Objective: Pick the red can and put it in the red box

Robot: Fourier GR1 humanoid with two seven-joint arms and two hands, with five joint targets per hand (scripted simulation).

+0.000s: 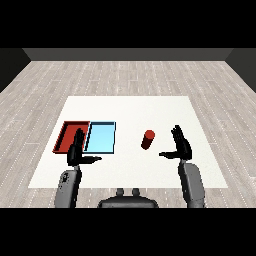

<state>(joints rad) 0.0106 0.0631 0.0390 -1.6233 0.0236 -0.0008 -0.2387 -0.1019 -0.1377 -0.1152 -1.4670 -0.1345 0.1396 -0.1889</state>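
The red can point(148, 139) stands upright on the white desk point(130, 107), right of the desk's middle and nearer its front edge than its back edge. The right hand point(182, 146) hovers just right of the can, apart from it, its fingers straight and thumb spread toward the can, holding nothing. Near the desk's left edge the red tray point(63, 135) and blue tray point(100, 138) lie side by side, touching. The left hand point(76, 154) is at their front edge, fingers straight and open, thumb pointing right.
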